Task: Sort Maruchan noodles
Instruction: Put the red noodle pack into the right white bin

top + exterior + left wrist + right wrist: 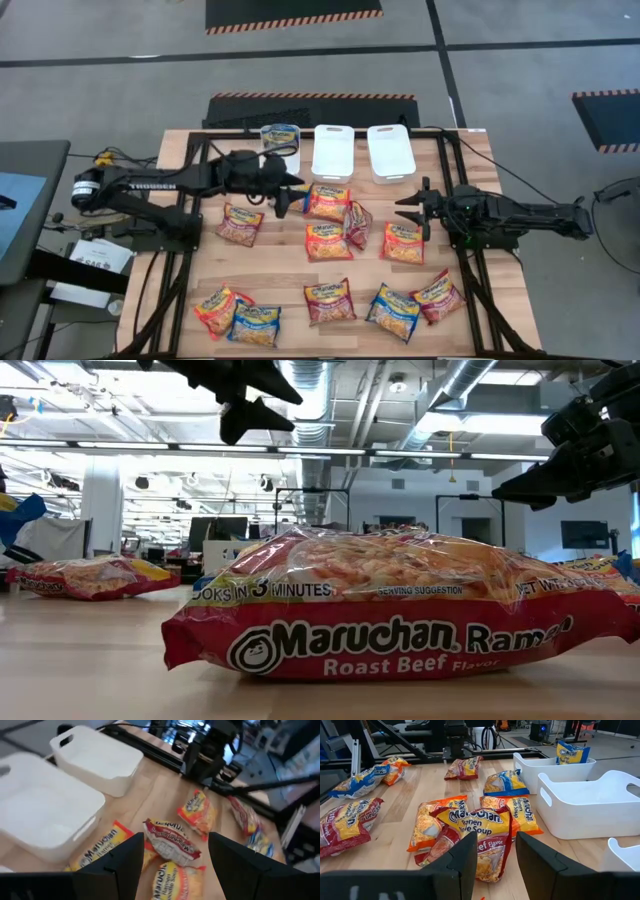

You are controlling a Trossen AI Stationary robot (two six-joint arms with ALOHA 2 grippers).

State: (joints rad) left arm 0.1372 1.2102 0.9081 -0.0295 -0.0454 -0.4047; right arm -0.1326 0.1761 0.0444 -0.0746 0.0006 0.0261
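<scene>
the left gripper hangs above the far middle of the table, its two dark fingers spread wide and empty, just over the near edge of the left white tray and beside an orange packet. in the left wrist view a dark red packet lies crumpled between the finger tips, farther down on the wood. the right gripper waits at the right side, fingers parted partway with nothing between them, pointing at the middle cluster; an orange packet lies just beside it.

three white trays stand in a row along the far edge: the left one holds one blue packet standing upright, the middle tray and the right tray show bare white floors.

on the table i count eleven maruchan packets. middle cluster, six: a dark red one at the left, the orange one by the left gripper with a blue one showing under its edge, another orange one nearer, a dark red one tilted against it, and the orange one by the right gripper. near row, five: an orange one overlapping a blue one, a dark red one alone, then a blue one touching a dark red one.
</scene>
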